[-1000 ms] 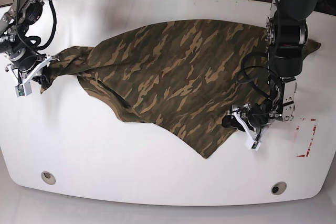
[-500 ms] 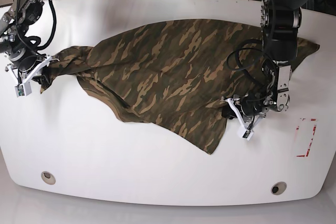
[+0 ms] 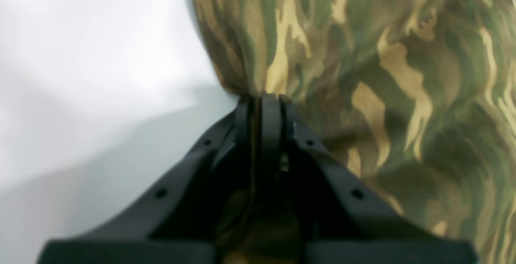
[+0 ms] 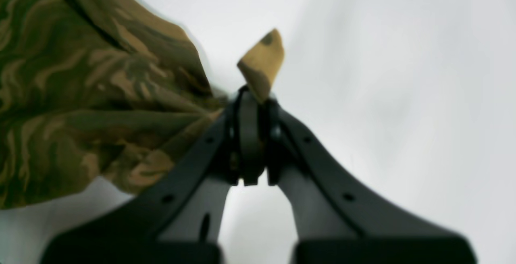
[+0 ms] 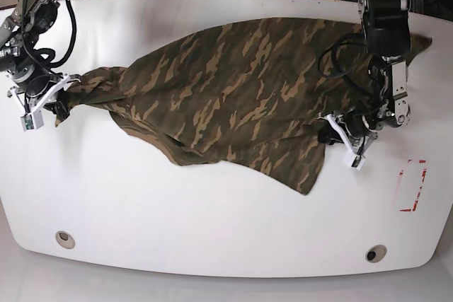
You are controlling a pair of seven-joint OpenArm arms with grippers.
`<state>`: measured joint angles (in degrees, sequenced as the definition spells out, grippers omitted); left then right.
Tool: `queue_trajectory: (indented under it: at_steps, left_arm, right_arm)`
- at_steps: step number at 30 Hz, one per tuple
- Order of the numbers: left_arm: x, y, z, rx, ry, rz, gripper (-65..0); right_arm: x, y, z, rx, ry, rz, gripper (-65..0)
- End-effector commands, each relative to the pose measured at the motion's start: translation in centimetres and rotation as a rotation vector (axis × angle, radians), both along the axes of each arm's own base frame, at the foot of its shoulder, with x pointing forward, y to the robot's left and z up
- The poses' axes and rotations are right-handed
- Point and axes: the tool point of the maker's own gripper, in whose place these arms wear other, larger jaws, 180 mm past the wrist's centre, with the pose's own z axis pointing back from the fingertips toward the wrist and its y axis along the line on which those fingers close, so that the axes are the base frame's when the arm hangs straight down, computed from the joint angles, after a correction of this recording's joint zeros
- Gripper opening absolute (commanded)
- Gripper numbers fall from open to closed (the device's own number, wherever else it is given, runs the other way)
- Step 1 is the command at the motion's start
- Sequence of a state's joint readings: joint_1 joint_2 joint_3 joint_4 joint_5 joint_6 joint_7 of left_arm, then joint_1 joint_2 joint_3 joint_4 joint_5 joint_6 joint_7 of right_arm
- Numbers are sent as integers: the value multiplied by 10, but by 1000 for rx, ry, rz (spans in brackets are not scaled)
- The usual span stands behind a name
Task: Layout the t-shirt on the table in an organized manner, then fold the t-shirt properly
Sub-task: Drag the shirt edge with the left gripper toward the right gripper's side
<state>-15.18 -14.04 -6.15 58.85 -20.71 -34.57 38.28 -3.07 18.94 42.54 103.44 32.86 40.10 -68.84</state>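
Right now both my end effectors are clamped on the soft camouflage-print t-shirt [image 5: 233,97] in olive, brown and tan, which lies stretched across the glossy white surface [image 5: 177,224] between them. My left end effector [image 3: 264,96] has its jaws pressed together on a bunched fold at the cloth edge, fabric rising straight ahead of the tips and off to one side, bare surface on the other. My right end effector [image 4: 254,94] pinches a thin gathered corner; only a small tan tab pokes out past the tips, the rest trails off beside it in a twisted rope.

Risks, as I judge them:
- right grip is shallow, so a harder pull could slide that tab out and drop the sleeve end.
- the cloth near my right end effector looks twisted; pulling apart may tighten the twist instead of flattening.
- a loose pointed flap hangs just beside my left end effector, toward the near edge; it could fold under if dragged.
- wrist views are blurred, layer count in either pinch unclear.
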Motion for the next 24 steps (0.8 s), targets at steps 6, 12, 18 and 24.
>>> queue_trajectory:
  at_steps: [6,12,18,24]
  left_arm:
    - [-45,51,-5,196,66,-2,-650]
    - [-61,59,3,251,43,-31,-650]
    - [-64,62,6,273,59,-38,-629]
    - [-45,79,25,270,22,37,-450]
  right_arm:
    - [7,-5,16,-25,-49,3,-650]
    - [7,-6,16,-27,-49,4,-650]
    - [7,-5,16,-27,-48,5,-650]
    - [7,-5,16,-27,-48,6,-650]
